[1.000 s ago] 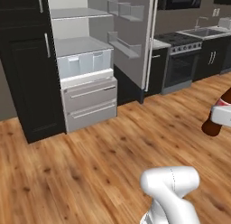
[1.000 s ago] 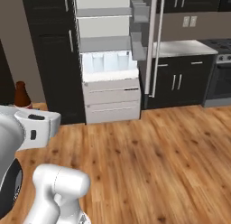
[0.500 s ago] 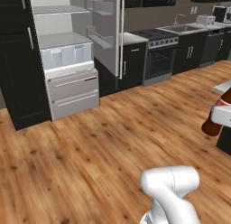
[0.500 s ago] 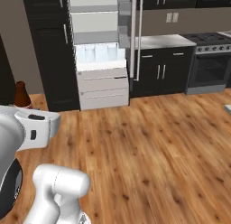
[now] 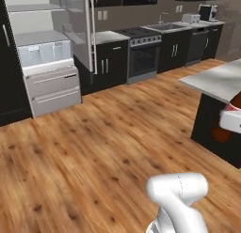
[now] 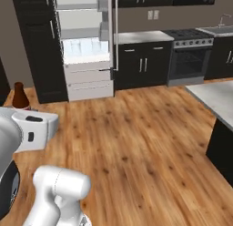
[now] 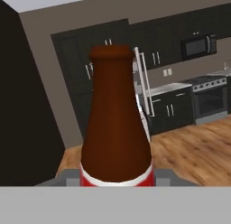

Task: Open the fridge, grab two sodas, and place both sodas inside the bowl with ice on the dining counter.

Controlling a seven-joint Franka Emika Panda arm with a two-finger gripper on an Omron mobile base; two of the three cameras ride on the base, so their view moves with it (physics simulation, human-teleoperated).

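My gripper (image 7: pixel 116 181) is shut on a brown cola soda (image 7: pixel 116 128) with a red label, which stands upright and close in the hand view. The same soda (image 6: pixel 19 95) pokes up behind the white hand at the left of the right base view. At the right edge of the left base view it (image 5: pixel 219 133) shows above and below the gripper (image 5: pixel 232 120). The fridge (image 5: pixel 44 63) stands open at the far left, its door (image 5: pixel 77 30) swung out; it is also far off as the fridge (image 6: pixel 86 52). The dining counter (image 5: pixel 219 81) juts in from the right. The bowl is out of view.
A black stove (image 5: pixel 143 58) and a pale counter with sink (image 5: pixel 165 26) run along the back wall, with black cabinets (image 6: pixel 41 52) left of the fridge. Wooden floor (image 6: pixel 136 138) lies open between me and the fridge. The dining counter's dark side (image 6: pixel 223 152) is near on the right.
The whole picture has shifted: the base has turned, so the fridge slid left and the dining counter came in at the right. The gripper still holds the soda the same way.
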